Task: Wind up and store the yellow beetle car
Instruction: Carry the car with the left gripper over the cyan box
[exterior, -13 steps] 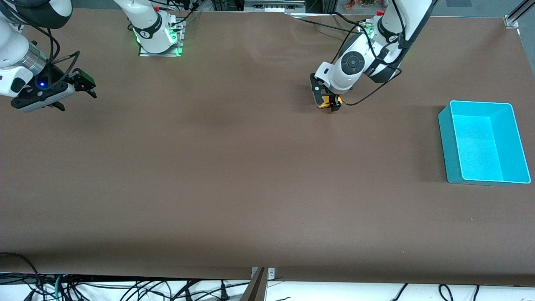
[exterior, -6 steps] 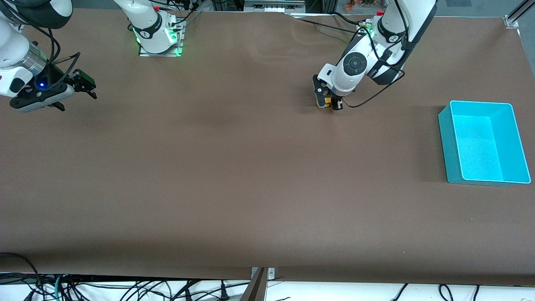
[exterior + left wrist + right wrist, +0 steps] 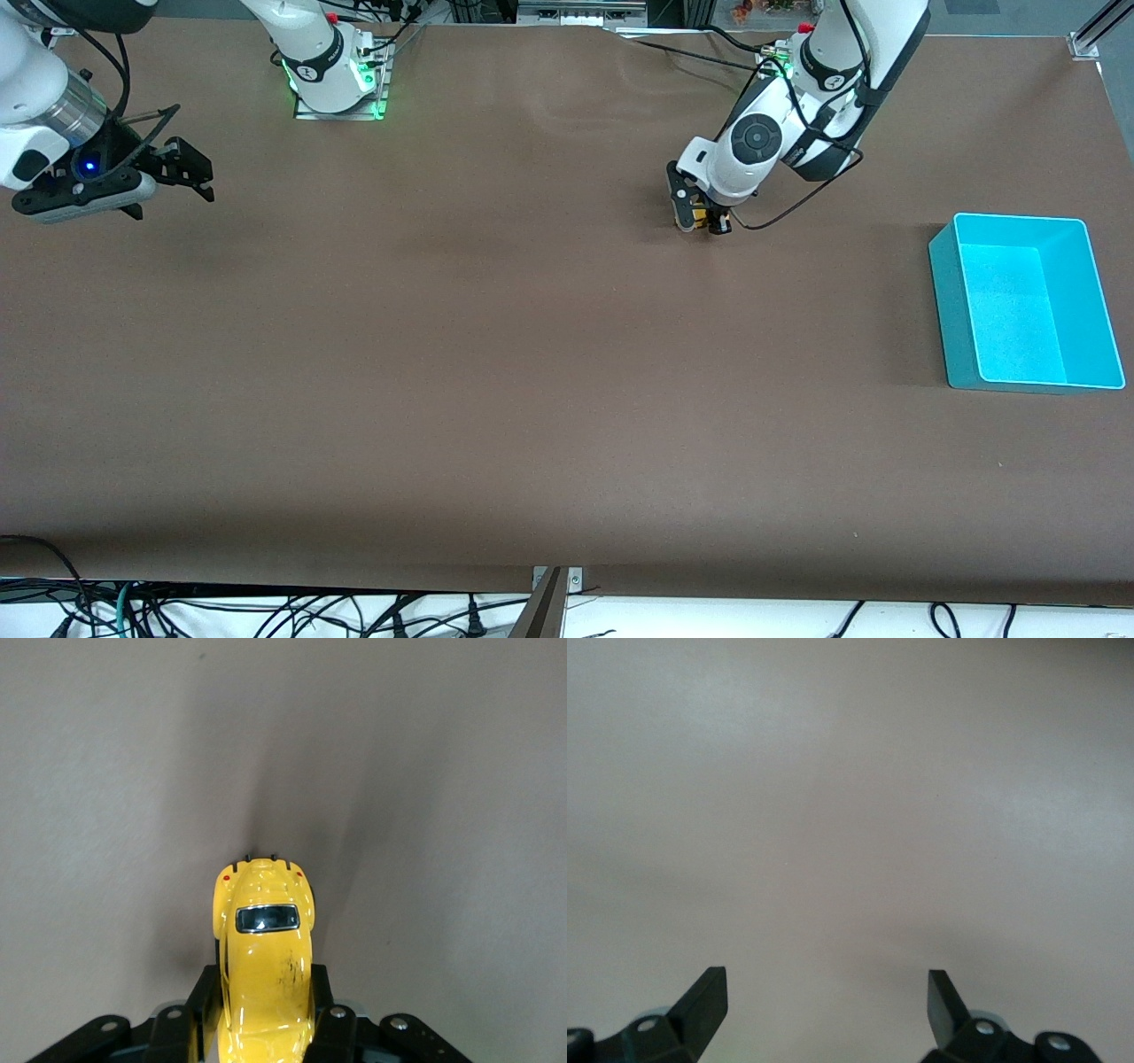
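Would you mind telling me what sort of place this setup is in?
Probably a robotics lab. Two arms are bolted to a table under a brown cover, loose cables hang along its edge, and the only props are a toy car in the left pincer and a teal bin.
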Controlling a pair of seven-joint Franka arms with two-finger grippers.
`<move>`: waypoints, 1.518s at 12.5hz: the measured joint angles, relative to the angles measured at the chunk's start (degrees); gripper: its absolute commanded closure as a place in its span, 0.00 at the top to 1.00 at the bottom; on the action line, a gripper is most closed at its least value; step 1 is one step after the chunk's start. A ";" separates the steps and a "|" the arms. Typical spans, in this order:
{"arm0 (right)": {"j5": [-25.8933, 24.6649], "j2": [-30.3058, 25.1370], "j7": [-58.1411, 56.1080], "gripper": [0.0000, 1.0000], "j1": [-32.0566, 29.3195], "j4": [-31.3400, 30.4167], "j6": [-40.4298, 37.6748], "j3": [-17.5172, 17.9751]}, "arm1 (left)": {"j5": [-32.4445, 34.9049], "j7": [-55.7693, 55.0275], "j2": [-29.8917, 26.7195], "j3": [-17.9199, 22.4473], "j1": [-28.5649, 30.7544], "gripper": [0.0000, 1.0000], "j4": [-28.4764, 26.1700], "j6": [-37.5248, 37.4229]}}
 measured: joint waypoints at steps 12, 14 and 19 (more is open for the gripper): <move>0.20 -0.31 3.77 1.00 0.00 3.46 -4.95 -0.02 | 0.01 24.85 -7.02 15.47 8.15 0.00 17.91 -24.06; 0.20 -0.30 3.76 1.00 0.02 3.45 -4.55 0.10 | 0.01 32.67 -7.01 21.43 8.08 0.00 20.46 -26.64; 0.23 -0.32 3.81 1.00 0.02 3.44 -4.22 0.08 | 0.03 56.72 -5.50 38.28 7.20 0.00 24.32 -27.40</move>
